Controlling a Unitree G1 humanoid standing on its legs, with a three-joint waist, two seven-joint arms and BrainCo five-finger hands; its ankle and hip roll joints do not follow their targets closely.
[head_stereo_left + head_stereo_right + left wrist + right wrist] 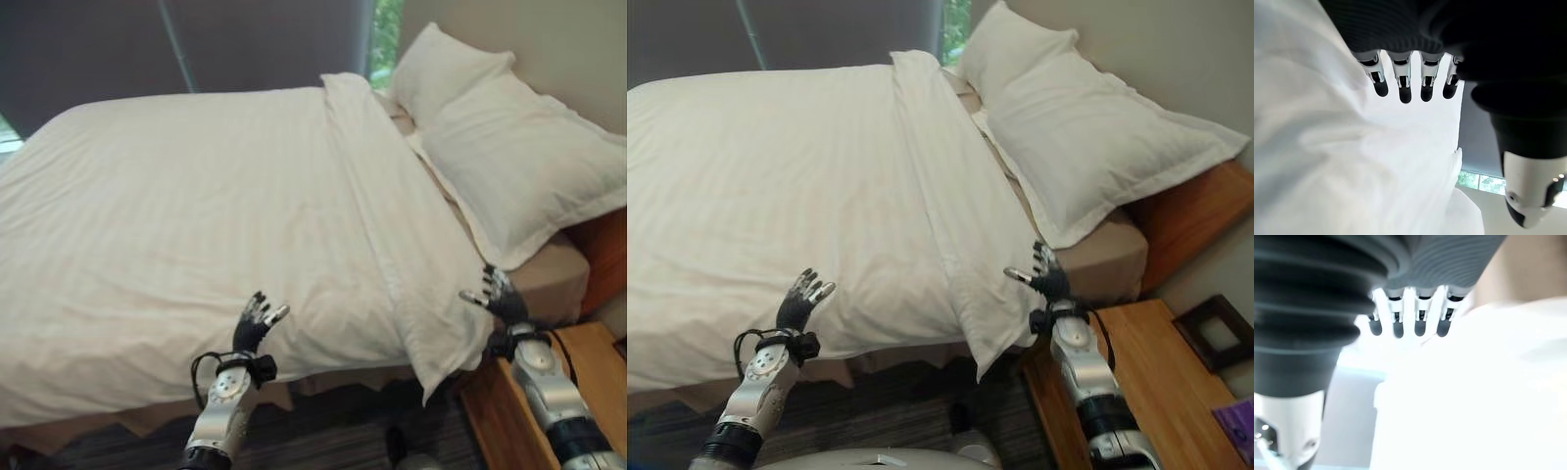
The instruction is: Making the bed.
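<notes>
Plainly lying spread over the bed point(549, 284): a white duvet point(176, 215), covering most of the mattress and hanging over the bed's near edge. Running across the duvet near the head end: a long folded band of white cloth point(382, 225), its near corner drooping off the bed's near edge, just beside the right hand. Resting at the head of the bed, against the wall: two white pillows point(519, 157), one overlapping the other, both lying beyond the folded band. Showing bare between the band and the pillows: a strip of tan sheet at the bed's near head corner.

Hovering at the bed's near edge, about midway along the duvet: left hand point(257, 323), palm turned toward the cloth, fingers point(1404, 83) straight and slightly apart, thumb off to the side, gripping nothing. Possibly brushing the duvet's hanging edge, though hard telling for sure.

Reaching up at the bed's near head corner: right hand point(1046, 277), fingers point(1397, 316) straight and spread, close to the drooping corner of the band, holding nothing.

Standing beside the bed's head end, under the right arm: a wooden nightstand point(1161, 377), with a dark frame point(1215, 333) lying on it.
</notes>
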